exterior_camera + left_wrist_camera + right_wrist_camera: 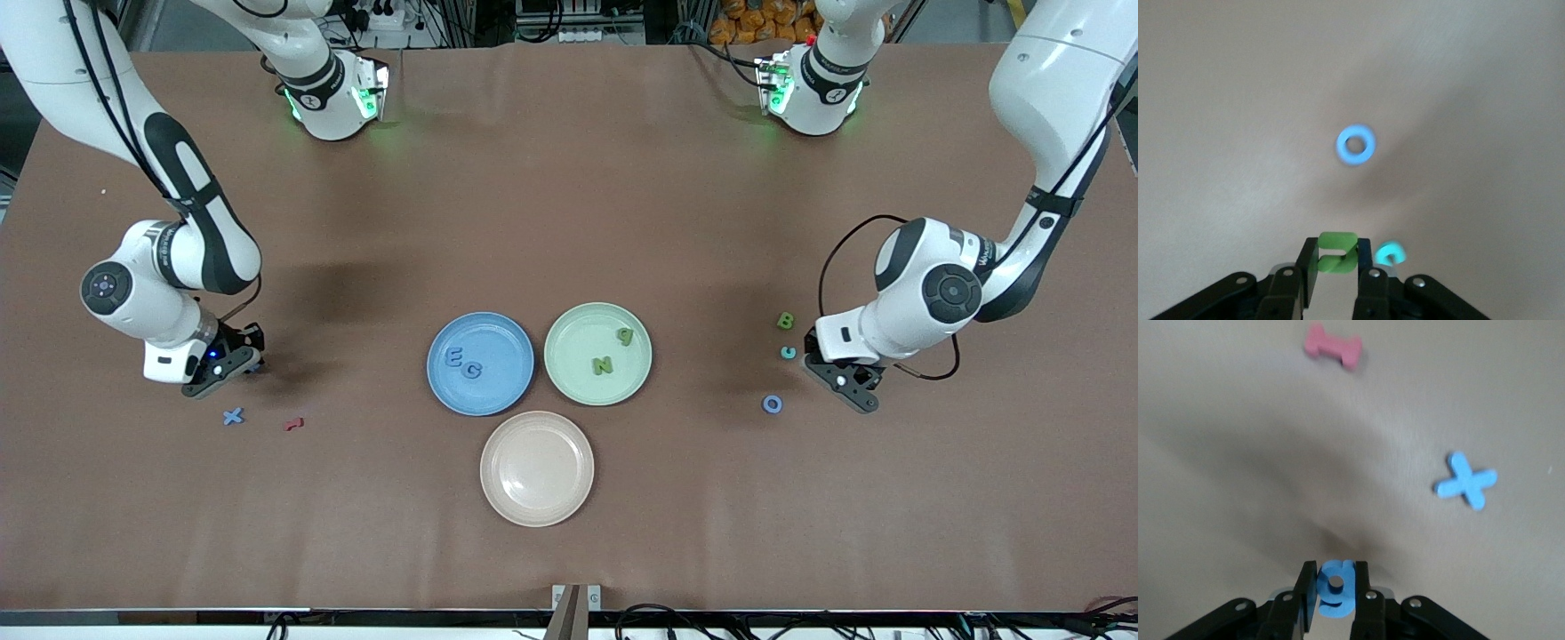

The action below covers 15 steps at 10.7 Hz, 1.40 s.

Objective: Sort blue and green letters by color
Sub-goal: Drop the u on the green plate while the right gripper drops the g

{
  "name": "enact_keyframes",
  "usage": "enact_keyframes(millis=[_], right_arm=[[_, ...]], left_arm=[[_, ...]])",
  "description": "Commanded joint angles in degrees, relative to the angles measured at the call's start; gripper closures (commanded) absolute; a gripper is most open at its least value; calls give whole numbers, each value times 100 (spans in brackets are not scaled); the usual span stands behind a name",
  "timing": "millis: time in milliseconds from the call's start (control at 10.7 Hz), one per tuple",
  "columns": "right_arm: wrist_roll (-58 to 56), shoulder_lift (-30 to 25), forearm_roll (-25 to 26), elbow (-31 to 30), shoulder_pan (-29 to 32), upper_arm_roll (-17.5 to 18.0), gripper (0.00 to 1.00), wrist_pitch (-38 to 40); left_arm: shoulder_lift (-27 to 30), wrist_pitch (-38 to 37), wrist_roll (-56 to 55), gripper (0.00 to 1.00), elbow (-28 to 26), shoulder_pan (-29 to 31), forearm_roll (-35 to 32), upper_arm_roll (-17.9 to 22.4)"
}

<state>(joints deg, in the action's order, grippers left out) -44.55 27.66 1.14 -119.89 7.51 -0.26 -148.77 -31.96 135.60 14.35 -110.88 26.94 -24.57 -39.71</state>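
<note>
My left gripper (845, 378) is low over the table at the left arm's end, shut on a green letter (1338, 252). A green B (786, 321) lies beside it. My right gripper (242, 360), low at the right arm's end, is shut on a blue g (1337, 588). A blue X (233, 415) (1466, 485) lies nearer the front camera than that gripper. The blue plate (498, 391) holds a blue E (454, 358) and G (472, 369). On the green plate (578, 333) lie a green letter (626, 335) and a green N (603, 364).
A pink plate (537, 468) with nothing on it sits nearer the front camera than the two other plates. A cyan letter (789, 352) (1391, 253) and a blue ring-shaped O (773, 404) (1356, 145) lie by the left gripper. A dark red letter (293, 424) (1333, 347) lies beside the X.
</note>
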Motion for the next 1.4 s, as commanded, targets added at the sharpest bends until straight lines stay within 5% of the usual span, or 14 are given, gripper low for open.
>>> enact_keyframes(millis=[0, 468, 655, 749, 936, 1216, 1310], right_arm=[[691, 55, -9, 974, -503, 8, 100, 1189], [3184, 64, -35, 1582, -1829, 17, 100, 1841], [4013, 56, -471, 1714, -2374, 17, 100, 2079], [4268, 64, -909, 1750, -2568, 17, 100, 2150], [5057, 73, -1343, 1750, -3034, 8, 100, 2150], [6588, 257, -1344, 1899, -3685, 8, 100, 2142], [6626, 310, -1336, 1908, -3695, 8, 69, 2142]], left_arm=[[-39, -350, -1307, 100, 400, -756, 171, -160], [-477, -350, -3892, 100, 988, -2366, 119, -63], [-714, -350, -4509, 92, 1348, -3041, 101, 173], [-811, -350, -4694, 83, 1541, -3480, 127, 488], [-777, -350, -4907, 0, 1657, -4037, 163, 1008], [-707, -533, -4907, 0, 1640, -3925, 145, 1027], [-637, -856, -4846, 0, 1640, -3811, 76, 1027]])
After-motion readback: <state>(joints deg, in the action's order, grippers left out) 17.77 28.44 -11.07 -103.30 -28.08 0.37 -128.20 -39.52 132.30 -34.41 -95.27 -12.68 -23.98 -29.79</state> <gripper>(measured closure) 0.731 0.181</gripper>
